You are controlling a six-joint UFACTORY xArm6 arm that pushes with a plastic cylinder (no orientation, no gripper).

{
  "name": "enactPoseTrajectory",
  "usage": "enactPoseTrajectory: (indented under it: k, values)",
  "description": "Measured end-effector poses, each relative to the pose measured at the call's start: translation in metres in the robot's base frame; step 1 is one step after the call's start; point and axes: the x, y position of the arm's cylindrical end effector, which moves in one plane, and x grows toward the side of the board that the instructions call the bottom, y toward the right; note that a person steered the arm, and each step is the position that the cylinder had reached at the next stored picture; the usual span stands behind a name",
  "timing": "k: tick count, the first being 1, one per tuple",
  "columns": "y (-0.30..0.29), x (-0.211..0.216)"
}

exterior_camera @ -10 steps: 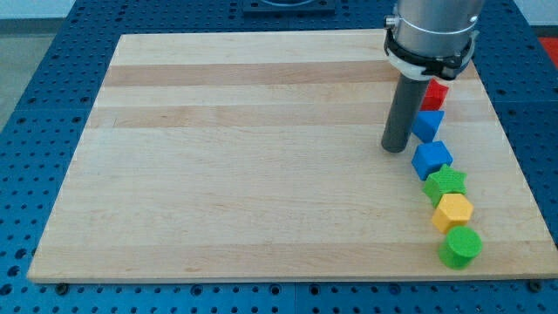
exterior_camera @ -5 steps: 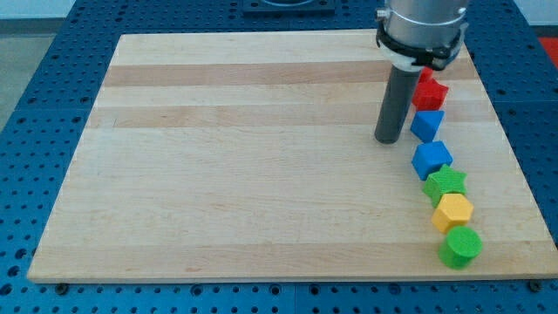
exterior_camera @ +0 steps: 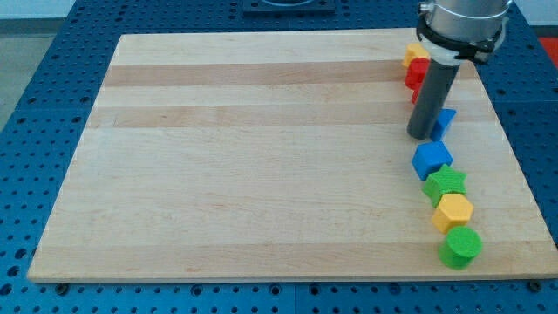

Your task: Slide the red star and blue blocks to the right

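Observation:
My tip (exterior_camera: 422,135) stands near the board's right edge, pressed against the left side of a blue block (exterior_camera: 445,121) that it largely hides. A second blue block (exterior_camera: 432,159) lies just below the tip. The red star (exterior_camera: 417,75) sits above, partly hidden behind the rod, with a red round block just above it and a yellow block beyond that.
Below the blue blocks runs a column of a green star (exterior_camera: 445,183), a yellow hexagon (exterior_camera: 453,211) and a green cylinder (exterior_camera: 460,247). The wooden board (exterior_camera: 261,157) lies on a blue perforated table; its right edge is close to the blocks.
My tip edged left, then moved right against the upper blue block, which shifted right. The red star is now more hidden; a yellow block has come into view above it.

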Motion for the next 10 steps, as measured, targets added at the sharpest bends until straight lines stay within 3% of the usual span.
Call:
enactPoseTrajectory:
  k: [1, 3, 4, 10]
  values:
    - [0.000, 0.000]
    - [-0.086, 0.018]
    - [-0.088, 0.068]
    - [-0.025, 0.068]
